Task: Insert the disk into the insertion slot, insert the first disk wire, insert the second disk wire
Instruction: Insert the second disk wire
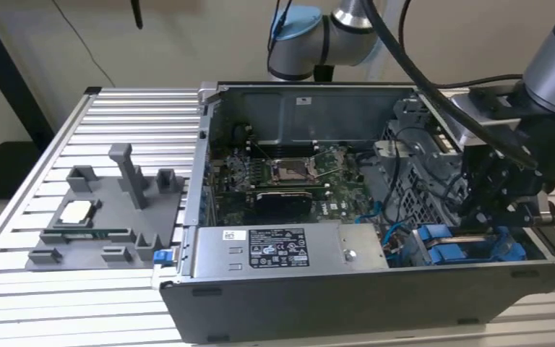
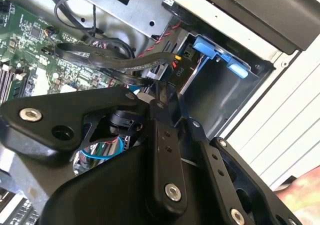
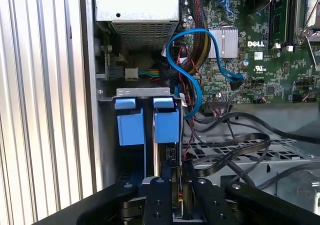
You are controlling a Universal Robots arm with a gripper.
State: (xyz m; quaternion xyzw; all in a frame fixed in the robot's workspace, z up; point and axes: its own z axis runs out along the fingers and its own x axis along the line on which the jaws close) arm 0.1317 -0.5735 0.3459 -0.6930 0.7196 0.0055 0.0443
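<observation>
**A:** What lies on the worktop (image 1: 27, 303), from the exterior view's left?

**B:** A grey fixture tray (image 1: 104, 224) sits near the left edge. Beside it is an open computer case (image 1: 355, 296), with a labelled power-supply box (image 1: 277, 249) along its front wall.

**A:** And the disk?

**B:** The disk (image 1: 456, 249), in its blue carrier, appears already seated in the insertion slot (image 3: 142, 91) at the case's front right corner.

**A:** The gripper?

**B:** The gripper (image 3: 178, 205) hangs over that corner. Its jaws look closed on a disk wire (image 3: 178, 197), a small plug with red and yellow leads. This is probably a wire step, and it calls for squaring the plug to the disk's socket, which is hidden.
</observation>
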